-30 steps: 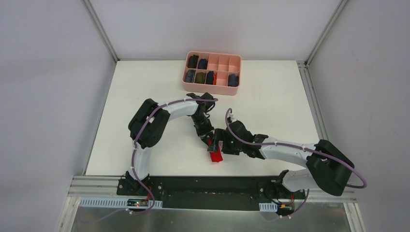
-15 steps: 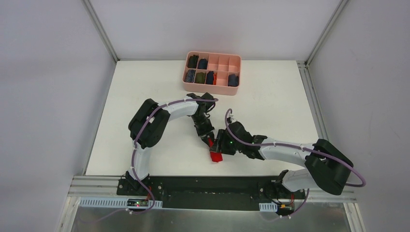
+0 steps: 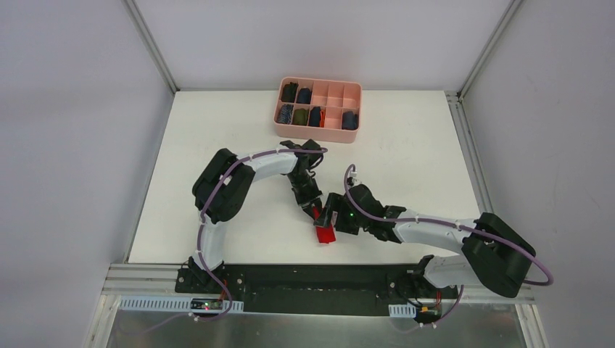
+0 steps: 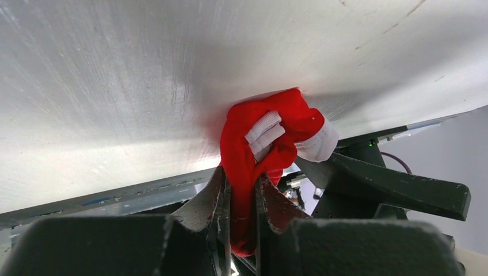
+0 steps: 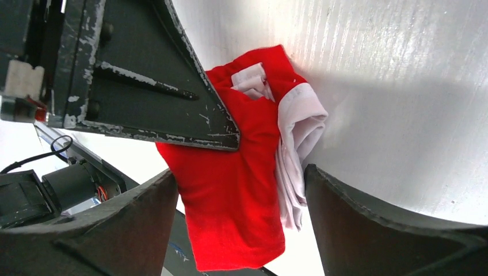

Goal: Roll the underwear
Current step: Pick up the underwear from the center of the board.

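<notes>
The underwear (image 3: 324, 234) is a bunched red cloth with a white band, hanging just above the table's near middle. My left gripper (image 3: 313, 211) comes down from the far side. In the left wrist view, the left gripper (image 4: 241, 179) is shut on a fold of the underwear (image 4: 270, 123). My right gripper (image 3: 331, 217) reaches in from the right. In the right wrist view, the right gripper (image 5: 239, 178) stands open. Its two fingers (image 5: 368, 218) flank the hanging underwear (image 5: 230, 195) with gaps on both sides. The left gripper's dark finger (image 5: 144, 69) shows above the cloth.
A pink divided box (image 3: 352, 132) with several dark rolled garments stands at the back of the white table (image 3: 217, 145). The black rail (image 3: 312, 279) along the near edge lies just below the underwear.
The right arm's wrist and cable have shifted slightly to the right. The left gripper holds the underwear in the same place.
</notes>
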You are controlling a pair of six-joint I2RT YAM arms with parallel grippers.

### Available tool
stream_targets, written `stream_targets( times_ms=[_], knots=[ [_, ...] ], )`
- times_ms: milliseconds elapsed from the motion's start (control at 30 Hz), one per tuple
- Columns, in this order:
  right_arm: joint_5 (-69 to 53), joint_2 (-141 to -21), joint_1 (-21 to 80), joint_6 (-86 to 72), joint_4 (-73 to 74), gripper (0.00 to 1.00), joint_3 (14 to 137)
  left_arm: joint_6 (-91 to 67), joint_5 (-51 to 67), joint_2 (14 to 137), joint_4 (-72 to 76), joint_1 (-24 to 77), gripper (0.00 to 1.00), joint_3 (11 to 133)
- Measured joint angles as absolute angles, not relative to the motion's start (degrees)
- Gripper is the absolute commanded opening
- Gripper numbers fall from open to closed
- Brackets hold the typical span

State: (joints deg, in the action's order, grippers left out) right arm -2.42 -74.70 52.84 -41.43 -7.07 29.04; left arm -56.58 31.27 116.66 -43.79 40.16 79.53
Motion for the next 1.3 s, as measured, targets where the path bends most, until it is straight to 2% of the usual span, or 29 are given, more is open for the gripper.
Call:
stream_targets(
  times_ms=[267, 467, 600, 733, 833, 1000, 1100, 1300],
  knots=[
    [-5.3, -72.4, 50.6, -43.6, -11.0, 0.53, 25.4, -56.7, 31.0, 116.4, -43.4, 40.2, 0.0, 79.1],
    [-7.7, -72.0, 49.2, -45.0, -14.6, 0.38, 23.5, -57.4, 30.8, 116.2, -42.7, 40.5, 0.0, 79.0],
    [-8.8, -72.9, 48.9, -45.2, -15.7, 0.24, 23.5, -57.4, 30.5, 116.1, -42.7, 40.5, 0.0, 79.0],
    [-9.3, -73.2, 48.7, -45.2, -16.1, 0.07, 23.5, -57.4, 30.3, 116.1, -42.8, 40.5, 0.0, 79.0],
    [-9.6, -73.5, 48.6, -45.2, -16.4, 0.0, 23.5, -57.4, 30.0, 116.1, -43.0, 40.5, 0.2, 79.2],
    [-9.7, -74.5, 48.6, -45.2, -16.8, 0.0, 23.9, -56.8, 28.9, 116.1, -43.8, 40.5, 0.55, 80.2],
    [-9.6, -74.5, 48.6, -45.2, -16.6, 0.0, 23.9, -56.1, 27.5, 116.1, -44.1, 40.5, 0.69, 80.9],
    [-9.3, -74.2, 48.6, -44.3, -14.0, 0.0, 25.1, -55.9, 25.0, 116.1, -44.2, 40.4, 0.8, 83.4]
  ],
)
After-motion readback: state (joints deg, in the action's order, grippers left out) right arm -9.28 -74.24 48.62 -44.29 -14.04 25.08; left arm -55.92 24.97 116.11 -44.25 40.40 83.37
